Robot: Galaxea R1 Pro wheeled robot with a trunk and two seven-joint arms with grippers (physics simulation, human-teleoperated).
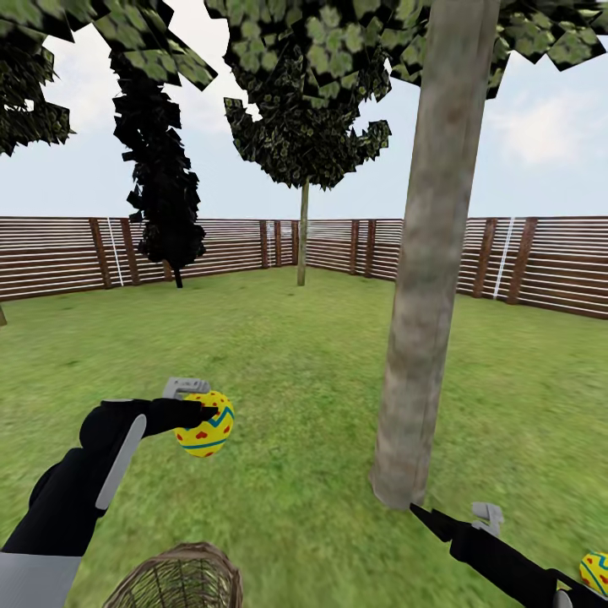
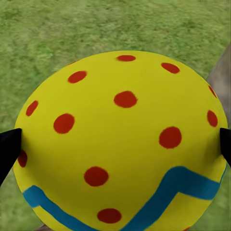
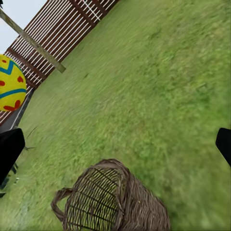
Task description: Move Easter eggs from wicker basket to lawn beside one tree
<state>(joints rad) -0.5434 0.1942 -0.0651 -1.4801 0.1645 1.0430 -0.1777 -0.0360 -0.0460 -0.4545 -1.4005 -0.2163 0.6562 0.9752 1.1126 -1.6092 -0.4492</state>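
Nearest to me, at the low edge of the head view, I see the rim of the wicker basket (image 1: pixel 179 578) on the lawn (image 1: pixel 287 380); from here I cannot look inside it. My right wrist view gives more: there the wicker basket (image 3: pixel 111 201) looks tipped on its side, its open mouth turned toward the camera, and I see no egg through the weave. A little further, my left gripper (image 1: pixel 205 414) is clenched on an Easter egg (image 1: pixel 205 425), which it holds in the air above the grass, left of the tree. In the head view the blue zigzag band of this egg runs tilted, so its long axis leans. The left wrist view shows the same Easter egg (image 2: pixel 122 144) very close, one rounded end toward the camera, with red dots and the blue band, and one black fingertip (image 2: pixel 8 151) at each side. My right gripper (image 1: pixel 426 514) lies low near the foot of the tree (image 1: pixel 426 279); its fingers stand wide apart with only grass between them. A second egg (image 1: pixel 594 572) sits at the right corner, beside the right arm. Behind all stands the fence (image 1: pixel 523 262) with a dark narrow tree (image 1: pixel 160 186).
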